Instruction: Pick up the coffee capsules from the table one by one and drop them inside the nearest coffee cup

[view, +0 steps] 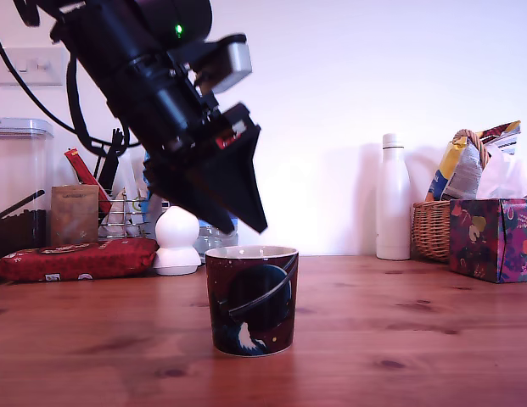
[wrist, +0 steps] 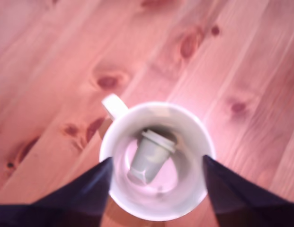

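The jaws (wrist: 156, 163) hang spread apart and empty just above the cup (view: 251, 298), which stands on the wooden bench (view: 399, 339) near the middle of the exterior view. A pale green capsule (wrist: 150, 157) lies tilted on its side inside the cup.

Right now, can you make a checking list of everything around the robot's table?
Surface: wooden table, bare around the cup.
Job's things: cup upright; one capsule lying tilted inside it. The wrist view shows a handle on the cup.
Clutter: white gadget, bottle, wicker basket, patterned box, red packet, clear container along the back.
Gripper: gripper above the cup, open, holding nothing.
Cables: black cable hanging from the arm.
Surroundings: white wall, wall switch.
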You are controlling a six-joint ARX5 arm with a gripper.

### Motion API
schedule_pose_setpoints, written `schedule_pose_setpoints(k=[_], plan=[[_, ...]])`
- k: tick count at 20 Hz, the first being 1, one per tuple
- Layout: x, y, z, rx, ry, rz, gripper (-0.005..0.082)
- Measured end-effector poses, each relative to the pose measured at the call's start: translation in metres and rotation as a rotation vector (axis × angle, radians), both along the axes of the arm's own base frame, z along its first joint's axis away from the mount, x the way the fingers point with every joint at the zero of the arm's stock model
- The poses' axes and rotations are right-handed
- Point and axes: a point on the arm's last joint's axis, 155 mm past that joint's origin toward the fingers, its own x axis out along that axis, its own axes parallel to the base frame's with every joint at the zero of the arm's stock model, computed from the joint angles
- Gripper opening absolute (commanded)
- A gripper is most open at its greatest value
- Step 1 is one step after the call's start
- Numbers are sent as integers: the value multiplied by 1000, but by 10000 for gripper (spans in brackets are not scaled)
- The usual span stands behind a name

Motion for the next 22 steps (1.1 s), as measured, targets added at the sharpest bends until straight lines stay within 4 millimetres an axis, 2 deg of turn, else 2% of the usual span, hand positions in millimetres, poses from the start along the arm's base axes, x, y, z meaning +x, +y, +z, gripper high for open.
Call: schedule_pose_setpoints(k=[5,8,10,13,17,22], plan=[[13,-3,29,-95,-58,6,-24],[36,9,39,-136,-95,64,-24],[53,25,44,-170,-119,135,-24],[60,58,42,-197,-136,230,-24],[54,98,43,-249,-171,356,-24],[36,155,57,-309,-270,546,-24]])
